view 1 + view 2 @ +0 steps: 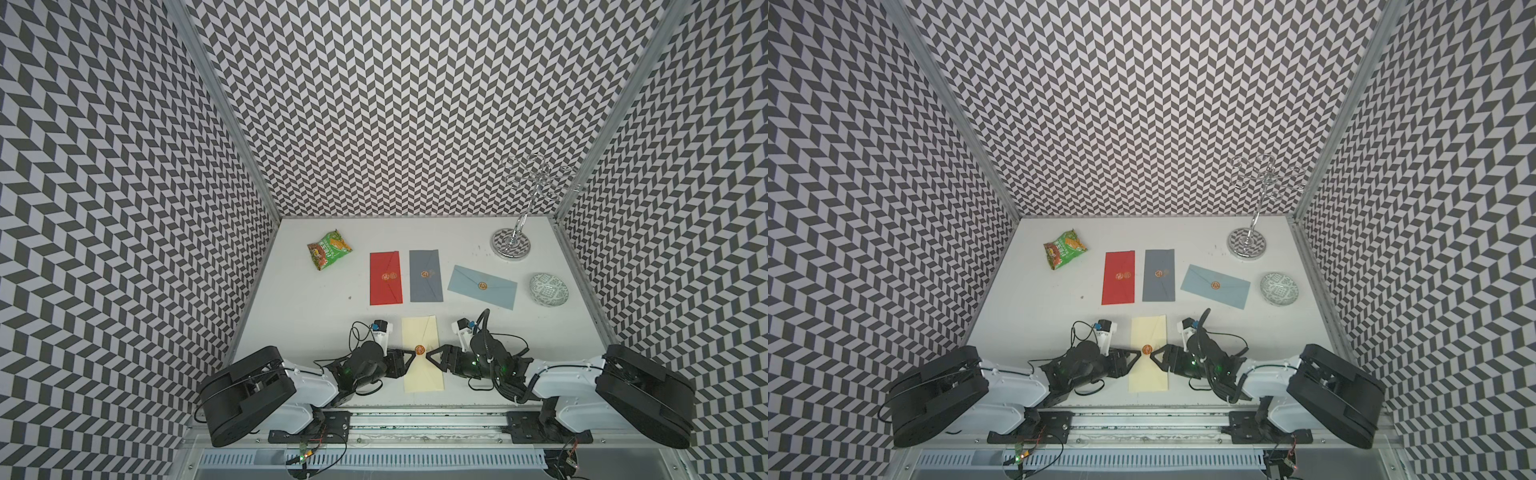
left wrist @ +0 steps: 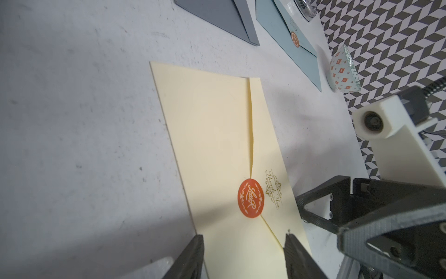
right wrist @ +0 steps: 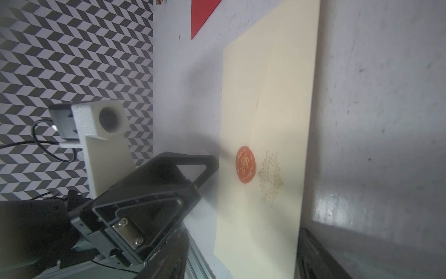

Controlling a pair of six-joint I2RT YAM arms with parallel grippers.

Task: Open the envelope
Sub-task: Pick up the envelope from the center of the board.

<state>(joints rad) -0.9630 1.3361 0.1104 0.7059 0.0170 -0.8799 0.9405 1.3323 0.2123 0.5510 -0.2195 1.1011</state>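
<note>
My left gripper (image 1: 409, 353) and right gripper (image 1: 432, 355) hover open, empty, flanking the seal (image 1: 419, 350); a shallow pinch could skid the envelope (image 1: 419, 332) or tear it.

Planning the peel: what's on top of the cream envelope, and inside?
On the cream envelope, an orange seal sticker pins the flap shut beside gold Thank You lettering. Contents hidden.

Cream envelope (image 3: 265, 108) lies flat on white table (image 3: 374, 96), flap shut under orange round seal (image 3: 245, 164), w/ gold "Thank You" print (image 3: 271, 178) just beside it. Left gripper (image 3: 204, 177) sits at envelope's long edge by the seal, its white cam (image 3: 106, 120) behind. Right gripper (image 3: 243, 258) is blurred, w/ dark fingers (image 3: 313, 256) apart, straddling envelope's near end. Red envelope (image 3: 202, 17) corner shows beyond envelope's far end.
</note>
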